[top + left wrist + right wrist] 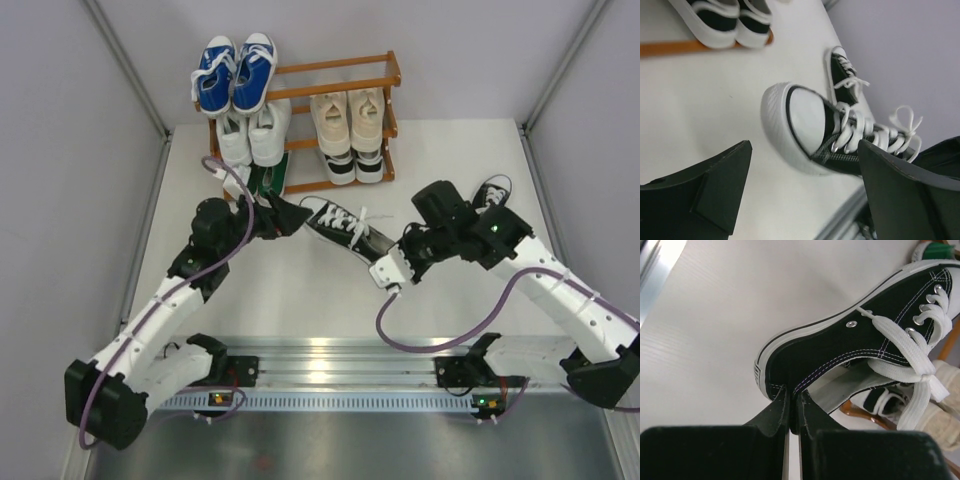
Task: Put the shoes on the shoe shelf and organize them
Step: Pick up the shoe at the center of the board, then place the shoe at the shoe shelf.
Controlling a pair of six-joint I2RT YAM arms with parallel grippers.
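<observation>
- Right gripper (791, 395) is pinched tight on the heel rim of a black canvas shoe (338, 226), one finger inside the collar and one outside.
- That shoe is held in the air above mid-table, just near of the shoe shelf (340, 65), with its toe pointing far-left and its white laces up. It is lifted well off the table (300, 300).
- Left gripper (290, 215) has its fingers wide apart and holds nothing. It is right at the shoe's white toe cap, and I can't tell whether it touches.
- Second black canvas shoe (492, 193) lies on the table at far right, beside the right arm and off the shelf.
- Blue pair (234, 75) is on the shelf's top tier, left side.
- White pair (255, 135) is on the tier below the blue pair.
- Green pair (268, 180) is lowest on the left, partly hidden by the left arm.
- Beige pair (348, 115) is on the right side of the shelf, with the black-and-white pair (354, 167) below it.
</observation>
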